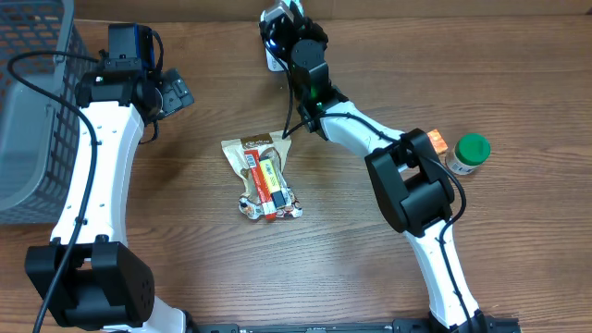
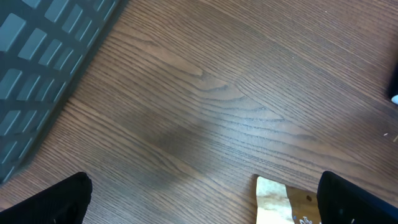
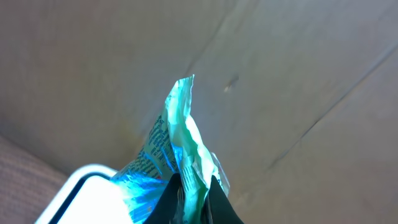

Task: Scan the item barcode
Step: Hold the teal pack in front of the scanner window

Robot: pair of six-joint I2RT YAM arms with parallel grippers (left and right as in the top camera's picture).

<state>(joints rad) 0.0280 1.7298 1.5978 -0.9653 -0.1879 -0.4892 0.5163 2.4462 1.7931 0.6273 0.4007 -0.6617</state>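
Grey mesh basket (image 1: pixel 28 139) sits at far L of the surface (image 1: pixel 185 250), clear of the work, prob a bin for items already done.

L tool (image 1: pixel 174 92) hangs just R of the basket w/ its jaws spread wide and nothing between them. The wrist cam shows bare wood under it, part of the basket at top L and a corner of the snack pack (image 1: pixel 264 176) at the frame's bottom edge. My read: L arm is parked, waiting.

The snack pack lies flat at ctr, untouched. Its long axis runs far-to-near w/ a slight lean to the R, label side up. Likely the next one in line.

R tool (image 3: pixel 191 193) is stretched to the far edge of the surface, top ctr in the overhead. It's pinched tight on a thin blue-and-white packet (image 3: pixel 177 130), which is the item being handled now. The packet sticks straight out past the fingertips, long axis in line w/ the fingers, crumpled and nearly edge-on to the wrist cam. Its printed blue face is turned toward a white rounded thing (image 3: pixel 81 186) just beside it, prob the scanner. That would explain the reach and the hold: presenting print to the reader. No barcode visible, so I can't tell if it faces the right way.

Further R: a small orange item (image 1: pixel 437 141) and a green-lid jar (image 1: pixel 469 153), near each other, not in play.
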